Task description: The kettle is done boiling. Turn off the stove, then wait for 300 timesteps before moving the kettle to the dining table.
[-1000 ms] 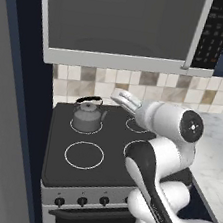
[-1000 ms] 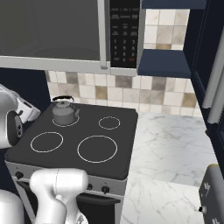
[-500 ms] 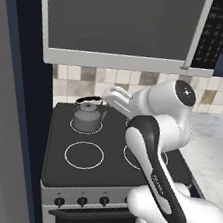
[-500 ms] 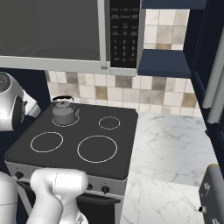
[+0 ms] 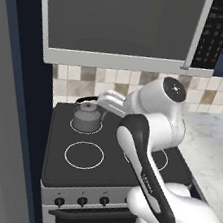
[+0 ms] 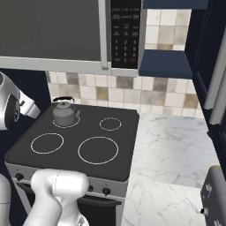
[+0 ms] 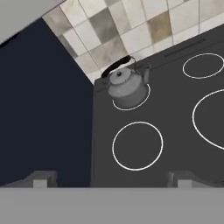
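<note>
Your two-finger claw [image 7: 109,180] is spread wide with nothing between the tips, hanging above the cooktop and looking down at it. In the hand view the small squat grey metal kettle with the domed lid and black arched handle [image 7: 127,87] sits at about twelve o'clock from the tips, well apart from them, on a rear ring burner, with another white ring between you and it. That kettle [image 5: 87,117] is on the black glass stove with four white ring burners [image 5: 74,171], at the back left, close to the tiled wall; from the right base camera it [image 6: 65,114] shows at ten o'clock of the cooktop [image 6: 66,161].

By my reading, you're on the wait before moving the kettle: the burner has already been switched off. The black knobs [image 5: 82,200] line the silver front panel, at six o'clock of the cooktop, but your next move means staying above the cooktop and waiting, not going to them.

Containers: just the kettle, lid on, contents hidden.
</note>
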